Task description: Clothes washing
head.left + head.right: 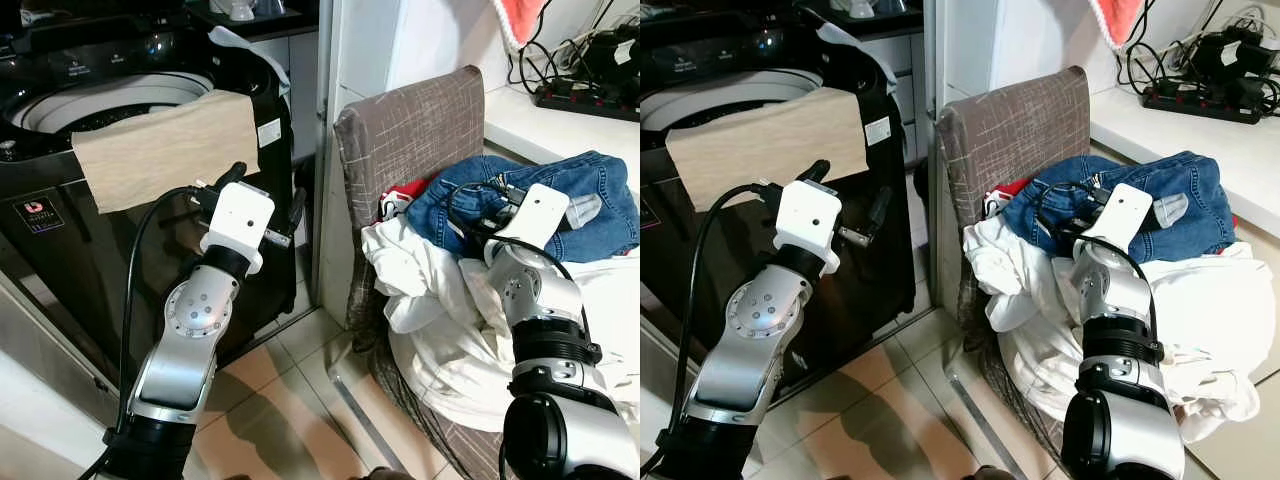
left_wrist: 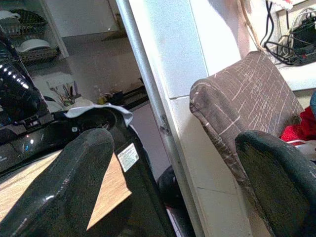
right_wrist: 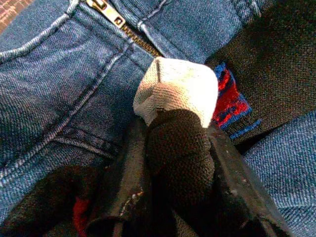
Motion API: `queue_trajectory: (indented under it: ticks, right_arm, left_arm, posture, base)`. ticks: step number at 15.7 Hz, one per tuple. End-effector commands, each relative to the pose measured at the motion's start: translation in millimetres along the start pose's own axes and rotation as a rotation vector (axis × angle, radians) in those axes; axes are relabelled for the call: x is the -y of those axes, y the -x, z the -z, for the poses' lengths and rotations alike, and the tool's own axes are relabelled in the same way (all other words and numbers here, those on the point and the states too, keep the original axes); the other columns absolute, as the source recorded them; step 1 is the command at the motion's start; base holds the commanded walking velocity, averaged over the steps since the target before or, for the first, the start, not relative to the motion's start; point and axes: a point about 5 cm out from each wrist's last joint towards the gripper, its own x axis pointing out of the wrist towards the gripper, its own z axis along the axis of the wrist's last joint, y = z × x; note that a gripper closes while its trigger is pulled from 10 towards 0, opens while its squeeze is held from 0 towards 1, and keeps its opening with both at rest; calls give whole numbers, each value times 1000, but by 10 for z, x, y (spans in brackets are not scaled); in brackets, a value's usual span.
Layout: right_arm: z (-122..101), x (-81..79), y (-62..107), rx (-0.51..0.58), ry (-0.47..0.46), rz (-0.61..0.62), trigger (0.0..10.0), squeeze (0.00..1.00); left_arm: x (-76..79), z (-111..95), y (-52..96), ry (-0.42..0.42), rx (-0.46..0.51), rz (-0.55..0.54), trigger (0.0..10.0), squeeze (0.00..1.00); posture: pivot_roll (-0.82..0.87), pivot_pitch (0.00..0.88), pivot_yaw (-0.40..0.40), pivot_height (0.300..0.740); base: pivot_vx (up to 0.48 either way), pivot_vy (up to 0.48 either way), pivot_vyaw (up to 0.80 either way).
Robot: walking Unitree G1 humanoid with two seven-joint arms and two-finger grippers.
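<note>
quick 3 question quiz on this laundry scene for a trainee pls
1. True or false: the right claw is shut on a black knit item with a grey tip, over the blue jeans.
2. What hangs over the rim of the washing machine? A) tan cloth B) red towel C) jeans
3. Fill in: the laundry pile sits on a brown ____.

Key: 1 true. 2 A, the tan cloth. 3 chair; the left claw is open, in the air between machine and chair.
</note>
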Motion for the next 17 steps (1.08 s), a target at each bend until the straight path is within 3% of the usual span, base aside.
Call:
queue_trajectory:
  ticks: [1, 2, 3, 6, 7, 8, 9, 10, 12, 14, 15, 17]
  right_arm:
    - [211, -42, 3, -70, 16, -40, 0, 63]
    - [168, -67, 11, -34, 31, -59, 0, 129]
    - [-35, -184, 53, 90, 80, -138, 0, 165]
    - [-401, -401, 174, 288, 190, -266, 0, 149]
    - [-401, -401, 174, 288, 190, -266, 0, 149]
    - [-605, -517, 276, 403, 229, -355, 0, 145]
    - [-677, -567, 322, 450, 251, -400, 0, 145]
    - [-791, -704, 456, 547, 346, -532, 0, 110]
    - [-836, -819, 576, 609, 460, -658, 0, 51]
    - [-964, -823, 623, 677, 539, -683, 0, 24]
    - [-987, -799, 606, 677, 536, -662, 0, 27]
    - [-863, -524, 408, 551, 477, -551, 0, 39]
  left_arm:
    - [12, 36, 7, -8, -14, 14, 10000, 0]
    - [15, 38, 7, -8, -15, 15, 10000, 0]
    - [19, 41, 9, -7, -17, 18, 10000, 0]
    - [9, 50, 8, -8, -20, 19, 10000, 0]
    - [9, 50, 8, -8, -20, 19, 10000, 0]
    - [2, 47, 5, -7, -20, 16, 10000, 0]
    - [0, 48, 4, -7, -20, 15, 10000, 0]
    - [-2, 49, 10, -6, -21, 14, 10000, 0]
    - [-7, 55, 11, -5, -23, 15, 10000, 0]
    - [-13, 50, 1, -5, -23, 13, 10000, 0]
    - [-14, 51, 2, -5, -23, 11, 10000, 0]
    - [-14, 57, 19, -4, -26, 5, 10000, 0]
  posture:
    - [-32, 0, -18, 716]
    - [-32, 0, -18, 716]
    - [-33, 0, -16, 716]
    - [-33, 0, -15, 716]
    - [-33, 0, -15, 716]
    - [-33, 0, -15, 716]
    - [-33, 0, -15, 716]
    - [-33, 0, -15, 716]
    - [-33, 0, -15, 716]
    - [-30, 0, -17, 716]
    - [-30, 0, -17, 716]
    - [-25, 0, -26, 716]
  base:
    - [0, 0, 0]
    - [0, 0, 0]
    - [0, 0, 0]
    - [0, 0, 0]
    - [0, 0, 0]
    - [0, 0, 0]
    - [0, 0, 0]
    - [0, 0, 0]
    - [0, 0, 0]
    - [0, 0, 0]
    - [0, 0, 0]
    - [0, 0, 0]
